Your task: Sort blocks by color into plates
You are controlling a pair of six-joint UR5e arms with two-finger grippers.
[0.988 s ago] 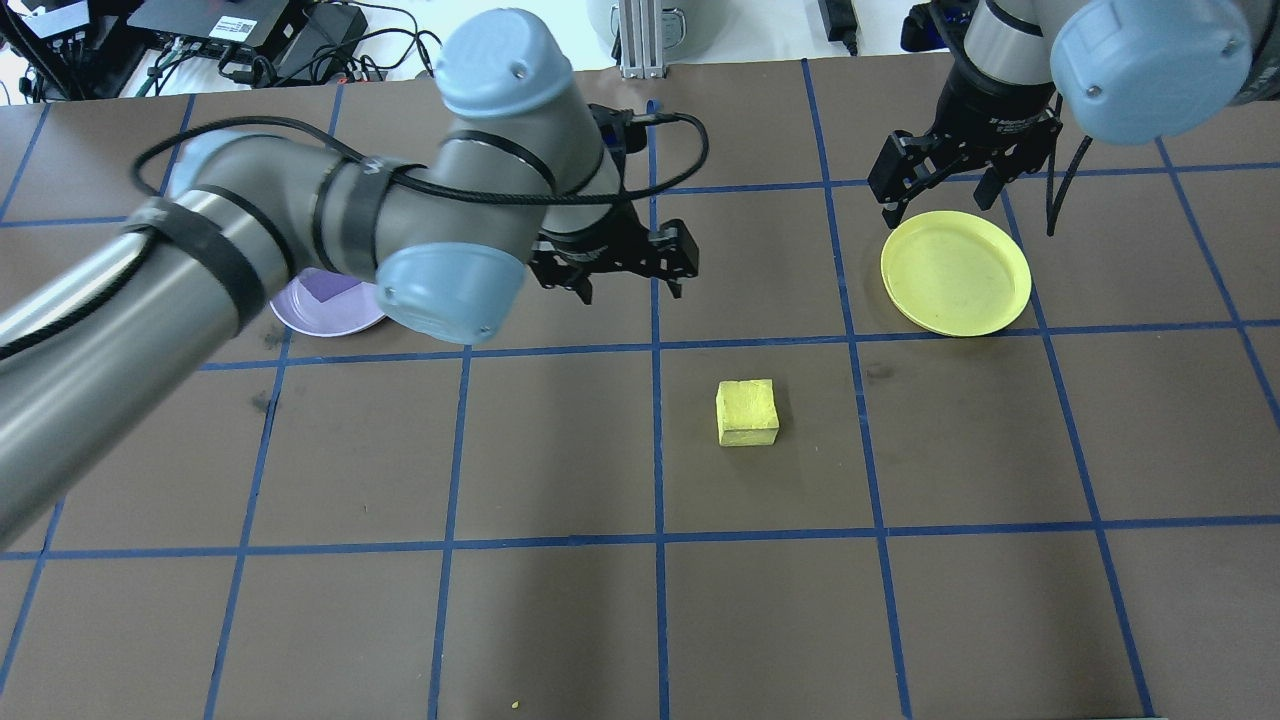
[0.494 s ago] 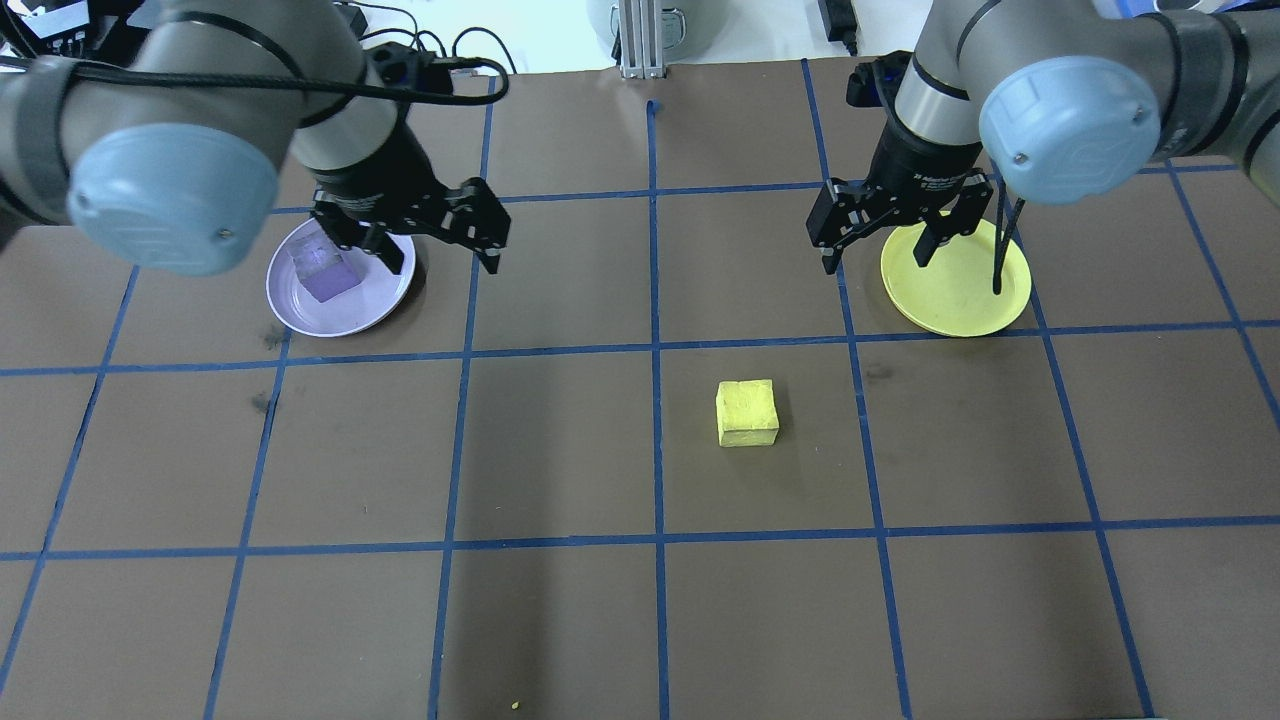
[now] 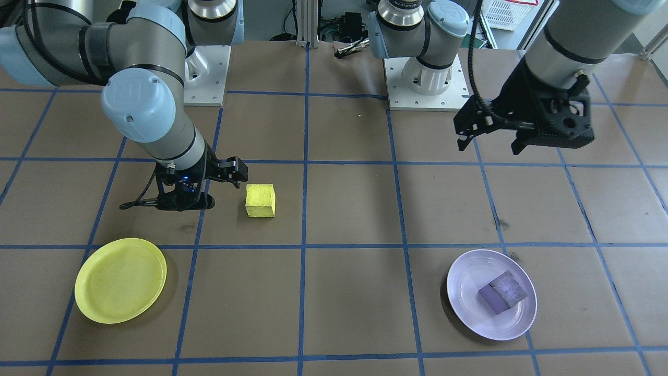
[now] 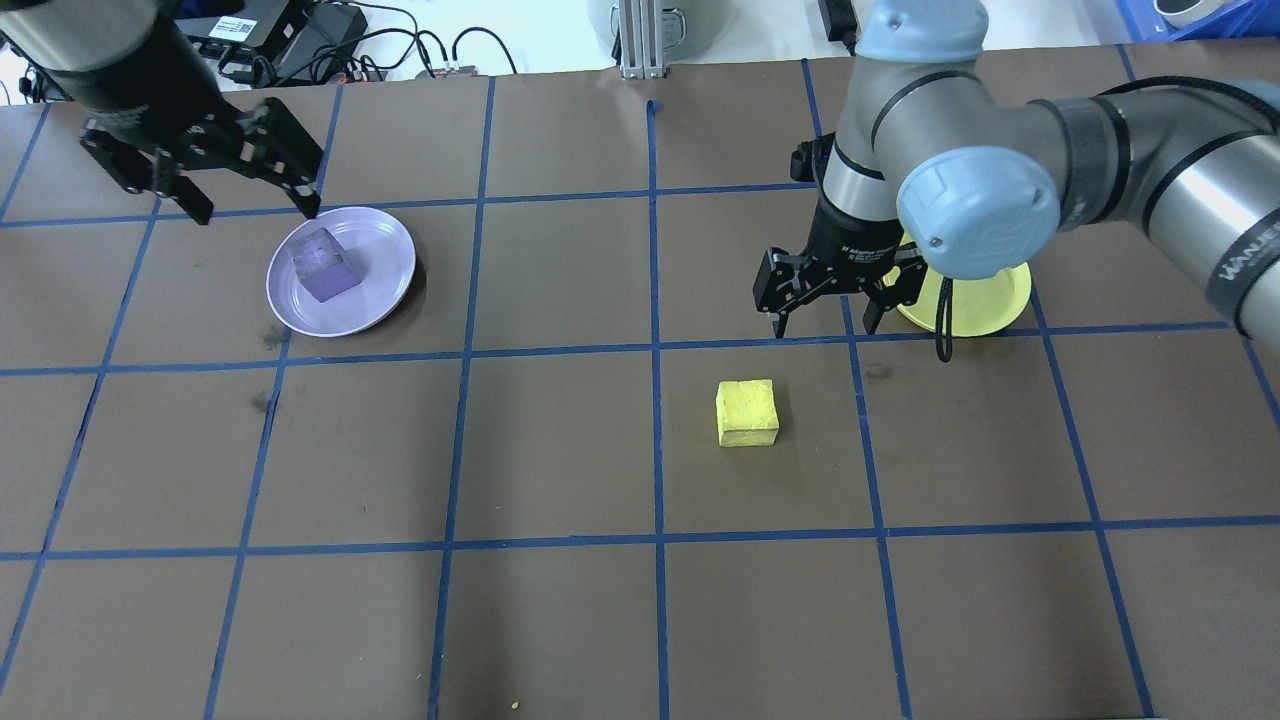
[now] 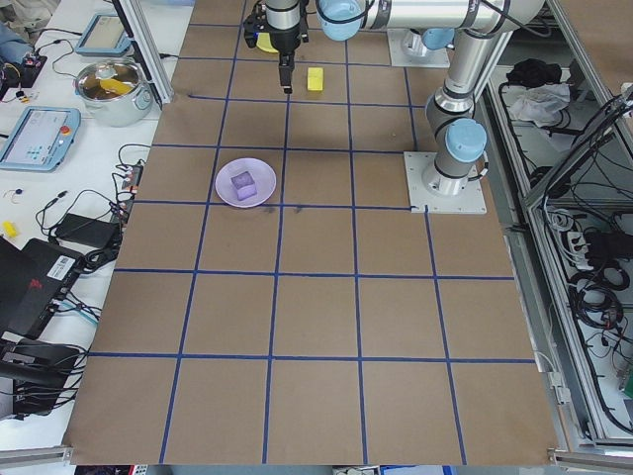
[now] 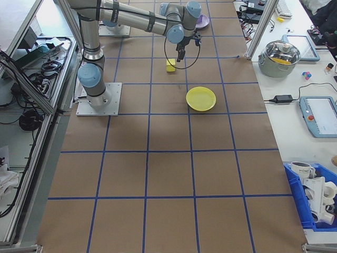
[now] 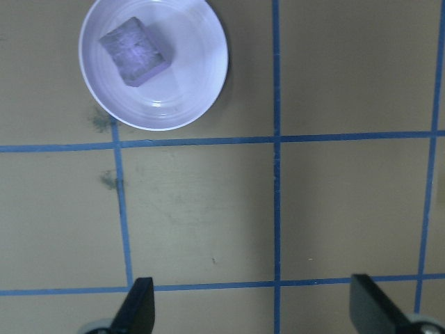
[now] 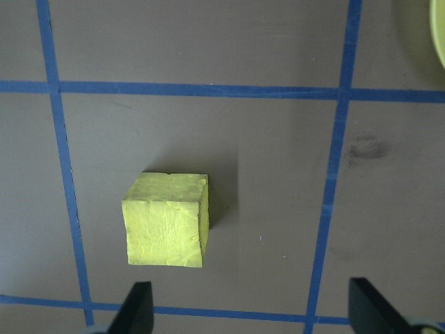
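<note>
one block (image 4: 323,264) lies in the left plate (image 4: 385,290); the other block (image 4: 747,412) sits on the table (image 4: 560,600) between the plates.

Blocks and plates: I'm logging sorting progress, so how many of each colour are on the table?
Yellow: 2, the yellow block on the bare table and the yellow plate, empty.
Purple: 2, the purple block lying in the lavender plate.
Total: 4.

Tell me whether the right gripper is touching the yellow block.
Apart. The right wrist-mounted view shows bare table between the open right gripper and the yellow block.
</note>
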